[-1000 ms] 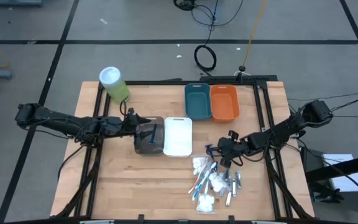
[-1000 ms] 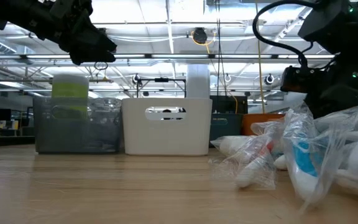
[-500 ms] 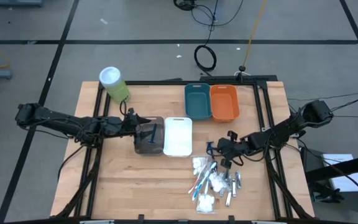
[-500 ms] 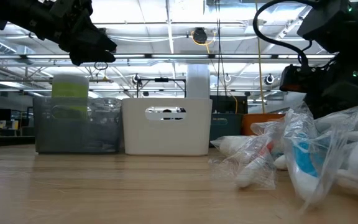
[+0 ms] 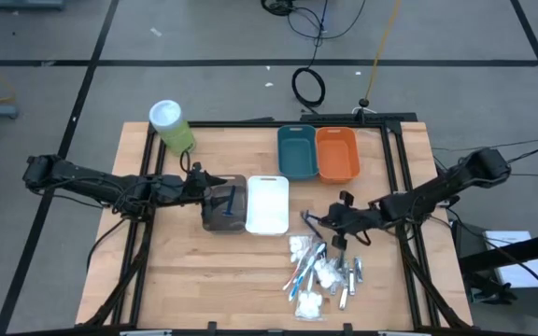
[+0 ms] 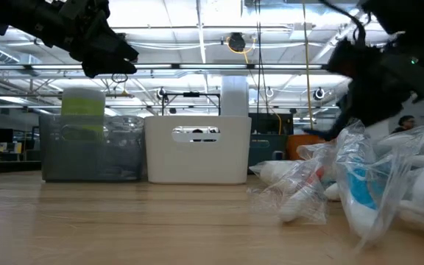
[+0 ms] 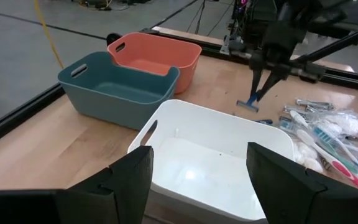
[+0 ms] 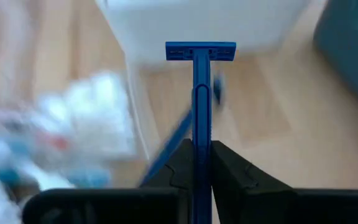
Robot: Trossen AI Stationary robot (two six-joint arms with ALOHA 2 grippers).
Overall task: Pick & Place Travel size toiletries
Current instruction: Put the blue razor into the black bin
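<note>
Right pincer (image 8: 202, 163) now clamped on blue razor (image 8: 200, 93), lifted off desk (image 5: 204, 280) beside toiletry pile (image 5: 320, 271), shifted toward white bin (image 5: 267, 203). Pick done; placement next. Left pincer (image 7: 197, 180) apart, waiting over dark grey bin, unchanged.

Right gripper (image 5: 318, 220) has shifted toward the white rectangular plastic bin (image 5: 267, 204), away from the toiletry pile. Its jaws have closed on a dark blue plastic razor (image 8: 199, 99), now lifted clear of the tabletop (image 5: 185, 271). Right arm now reaches farther across.
</note>
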